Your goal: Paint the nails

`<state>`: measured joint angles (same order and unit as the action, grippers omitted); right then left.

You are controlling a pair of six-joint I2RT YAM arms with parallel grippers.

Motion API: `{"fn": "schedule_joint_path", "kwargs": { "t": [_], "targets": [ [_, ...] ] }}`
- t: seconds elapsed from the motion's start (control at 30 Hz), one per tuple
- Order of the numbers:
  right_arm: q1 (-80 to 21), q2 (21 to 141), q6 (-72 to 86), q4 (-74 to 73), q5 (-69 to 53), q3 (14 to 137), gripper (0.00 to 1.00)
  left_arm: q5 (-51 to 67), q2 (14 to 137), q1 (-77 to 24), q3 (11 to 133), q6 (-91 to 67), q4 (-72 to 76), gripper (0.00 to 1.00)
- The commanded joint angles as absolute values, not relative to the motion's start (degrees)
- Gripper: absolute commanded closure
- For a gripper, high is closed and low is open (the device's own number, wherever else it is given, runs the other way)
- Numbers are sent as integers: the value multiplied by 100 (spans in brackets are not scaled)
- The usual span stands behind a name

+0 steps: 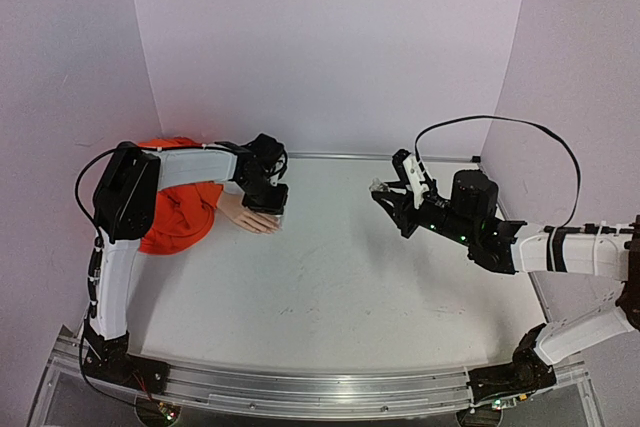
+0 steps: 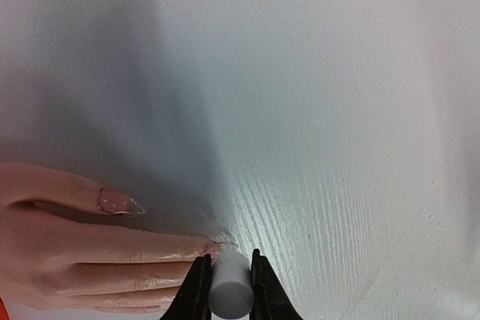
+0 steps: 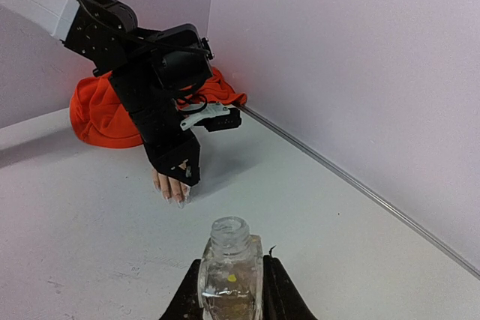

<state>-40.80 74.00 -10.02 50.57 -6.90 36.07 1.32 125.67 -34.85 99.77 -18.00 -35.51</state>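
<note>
You are holding the left gripper (image 2: 229, 271) low over the mannequin hand (image 1: 250, 217), its jaws pinching a white brush cap (image 2: 231, 296). The nails (image 2: 118, 201) are lying just left of that cap in the left wrist view. The nearest nail tip is touching it or just beside it; you cannot tell which. The fingers are running lengthwise from the orange sleeve (image 1: 180, 215) toward the table (image 1: 340, 287) centre. The left arm is the nearer one. The right gripper (image 3: 231, 294) is sitting well apart, clamping the open bottle (image 3: 229, 252). Count: one mannequin hand, one bottle, one cap, two nails showing.
</note>
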Motion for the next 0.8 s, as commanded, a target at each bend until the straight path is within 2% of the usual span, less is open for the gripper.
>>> {"fn": "schedule_joint_path", "kwargs": {
  "t": [0.0,0.5,0.77],
  "targets": [
    [-4064,7343,-914,5345,-768,3797,100,353,12572,-3568,10264,-1846,-3485,100],
    [-4067,7243,-905,5335,-769,3771,100,-362,12167,-3506,10089,-1784,-3489,100],
    [-4067,7255,-905,5335,-762,3771,100,-112,12403,-3472,10145,-1835,-3489,100]
  ]
}}
